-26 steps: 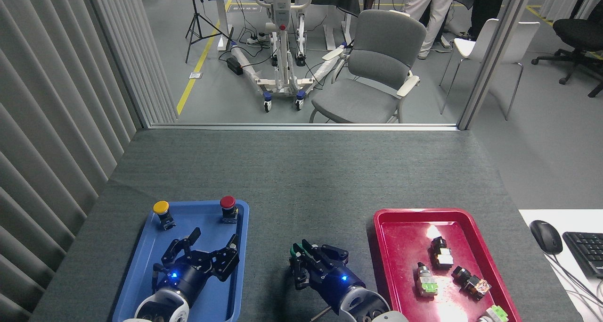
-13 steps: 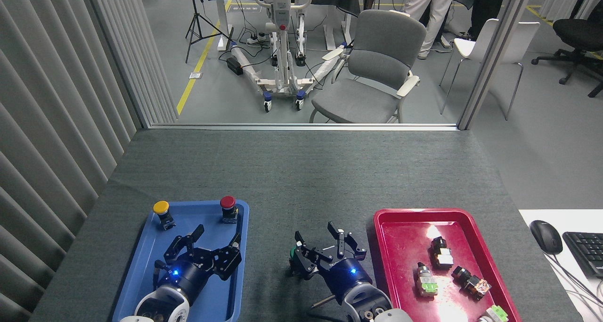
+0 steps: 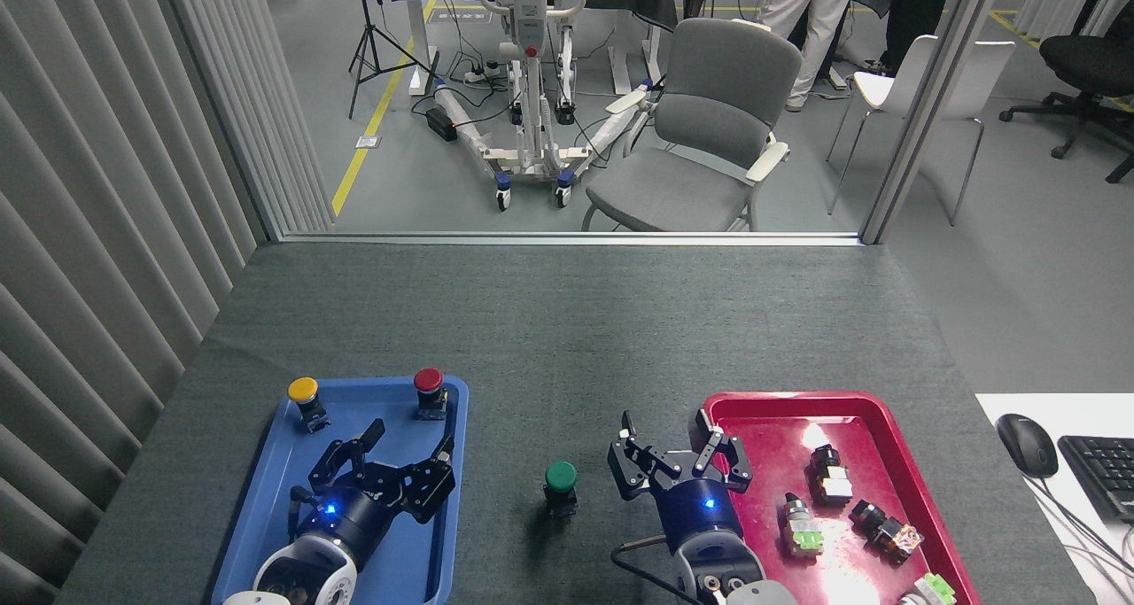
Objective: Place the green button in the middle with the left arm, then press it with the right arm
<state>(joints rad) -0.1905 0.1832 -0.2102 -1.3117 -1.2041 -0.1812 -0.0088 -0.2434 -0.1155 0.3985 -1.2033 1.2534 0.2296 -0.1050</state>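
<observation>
At the lower left of the frame a blue tray [image 3: 266, 490] lies on the dark grey felt tabletop [image 3: 567, 321]. Two buttons stand upright along its upper edge: a yellow-capped button [image 3: 304, 394] in the upper left corner and a red-capped button [image 3: 429, 388] in the upper right corner. Below them the left gripper [image 3: 403, 441] hovers over the tray's middle, its black fingers spread apart with nothing between them, a blue light glowing on its body above the white rounded wrist at the bottom edge.

In the lower centre, on the bare felt strip between the two trays, the green button [image 3: 561, 480] stands upright on its short black base, glossy cap up. It is free of both grippers, with felt showing all around it.

Just right of the button, near but apart from it, the right gripper [image 3: 678, 441] points toward the top of the frame with its fingers splayed open and empty; its right-hand fingers overlap the left rim of the red tray [image 3: 797, 399]. A blue light shows on its body, and a dark cable curls off the wrist.

The red tray, lower right, holds several small switch parts [image 3: 828, 474], some with pale green pieces. At the right edge, on a white surface, sit a black mouse [image 3: 1027, 444] and part of a keyboard [image 3: 1103, 472].
</observation>
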